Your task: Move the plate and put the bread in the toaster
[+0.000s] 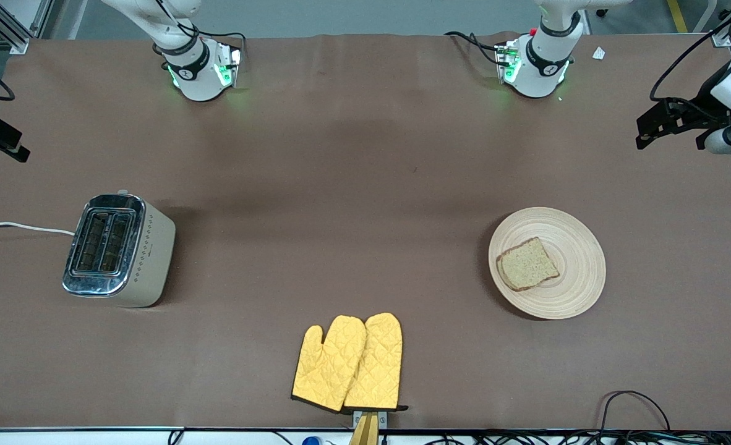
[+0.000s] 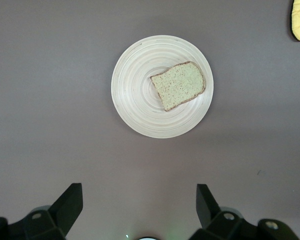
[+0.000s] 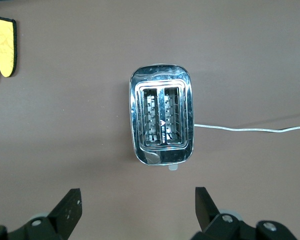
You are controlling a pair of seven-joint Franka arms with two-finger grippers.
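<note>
The bread lies flat on the light beige plate, toward the left arm's end of the table. The toaster stands toward the right arm's end, both slots empty, its white cord running off the table edge. My left gripper hangs high up, over the table's end; in its wrist view it is open and empty, with the plate and bread far below. My right gripper hangs high at the other end; it is open and empty, with the toaster far below.
A pair of yellow quilted oven mitts lies near the table's front edge, between the toaster and the plate. The brown tabletop spans the whole view. Cables lie at the front edge.
</note>
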